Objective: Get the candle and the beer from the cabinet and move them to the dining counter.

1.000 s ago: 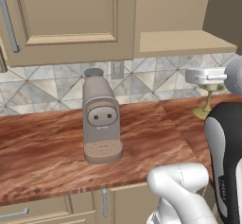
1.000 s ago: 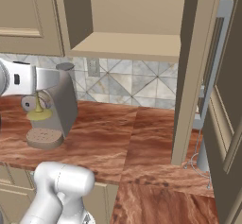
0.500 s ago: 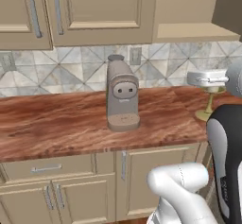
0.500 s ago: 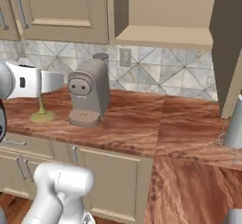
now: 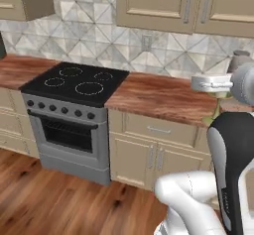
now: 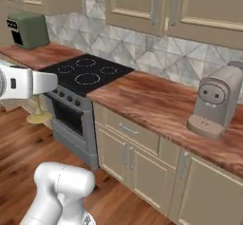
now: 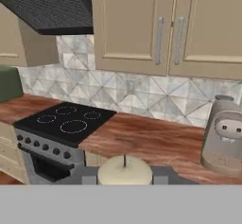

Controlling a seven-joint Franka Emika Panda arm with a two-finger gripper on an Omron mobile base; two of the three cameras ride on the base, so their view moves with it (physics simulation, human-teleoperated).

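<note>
My gripper [image 7: 124, 176] is shut on the candle [image 7: 124, 170], whose round white top and wick sit between the two dark fingertips at the bottom of the hand view. From the right base view, the white hand [image 6: 42, 85] reaches out level at the left, and the candle's brass stem and round foot [image 6: 39, 117] hang below it over the wood floor. In the left base view the gripper [image 5: 208, 85] is at the right, with the candle's brass holder [image 5: 217, 112] under it. The beer, the cabinet and the dining counter are out of view.
A black stove [image 5: 74, 80] stands between wood-topped base cabinets [image 6: 142, 96]. A grey coffee machine [image 6: 216, 103] stands on the counter at the right and a green toaster [image 6: 28, 29] at the far left. Closed beige wall cupboards [image 7: 160, 24] and a dark hood [image 7: 52, 5] hang above.
The whole picture has swung and pulled back as the base drove: the coffee machine slid right and the stove and floor came into view. The candle stays in my gripper.
</note>
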